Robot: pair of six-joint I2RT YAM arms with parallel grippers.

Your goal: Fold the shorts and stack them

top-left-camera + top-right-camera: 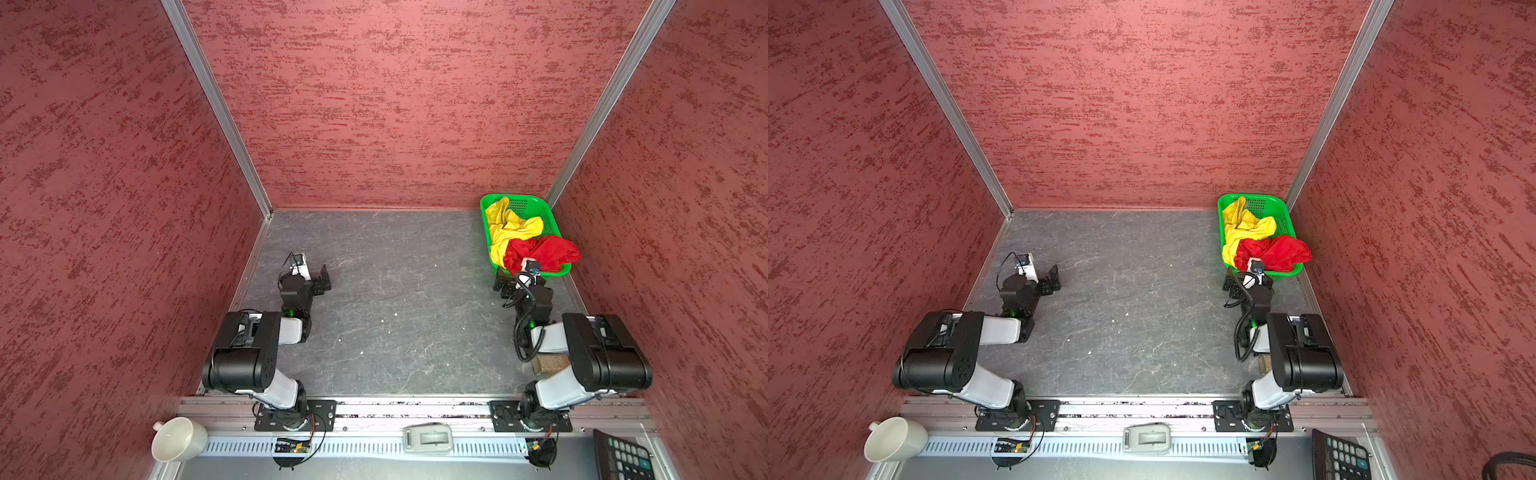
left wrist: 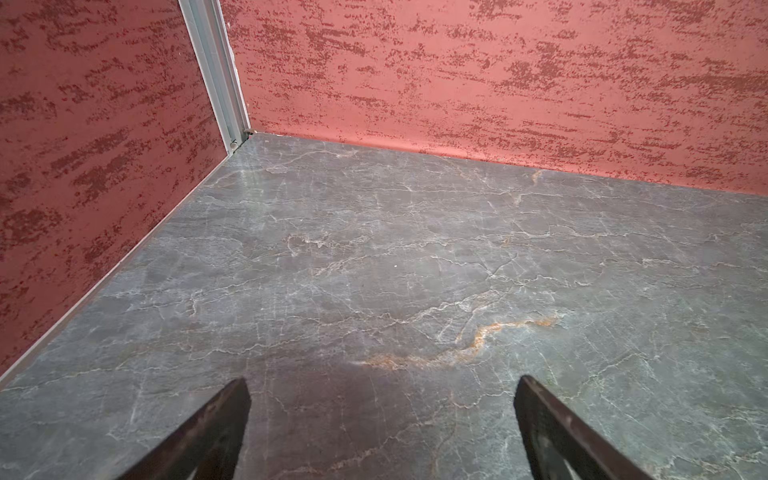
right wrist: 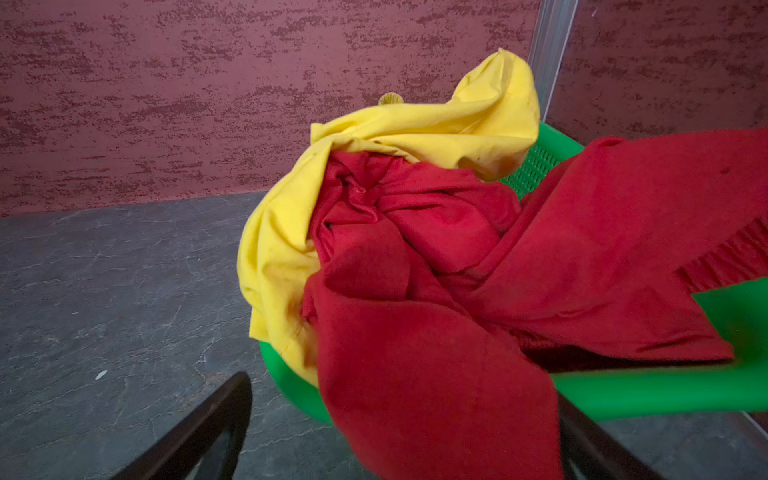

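Observation:
Yellow shorts (image 1: pixel 505 232) (image 1: pixel 1237 232) and red shorts (image 1: pixel 544 249) (image 1: pixel 1275 251) lie crumpled together in a green basket (image 1: pixel 536 205) (image 1: pixel 1266 199) at the back right corner. The red pair drapes over the basket's near rim (image 3: pixel 665 395) and partly over the yellow pair (image 3: pixel 415 129). My right gripper (image 1: pixel 503 282) (image 3: pixel 401 388) sits just in front of the basket, open, and a hanging fold of red shorts (image 3: pixel 415 332) falls between its fingers and hides most of one. My left gripper (image 1: pixel 325 281) (image 2: pixel 382 381) is open and empty above bare tabletop on the left.
Red textured walls close off the grey marbled table (image 1: pixel 395 311) on three sides. A small brown block (image 1: pixel 548 363) lies under the right arm. On the front ledge are a white cup (image 1: pixel 178 444), a grey device (image 1: pixel 428 438) and a calculator (image 1: pixel 623 457).

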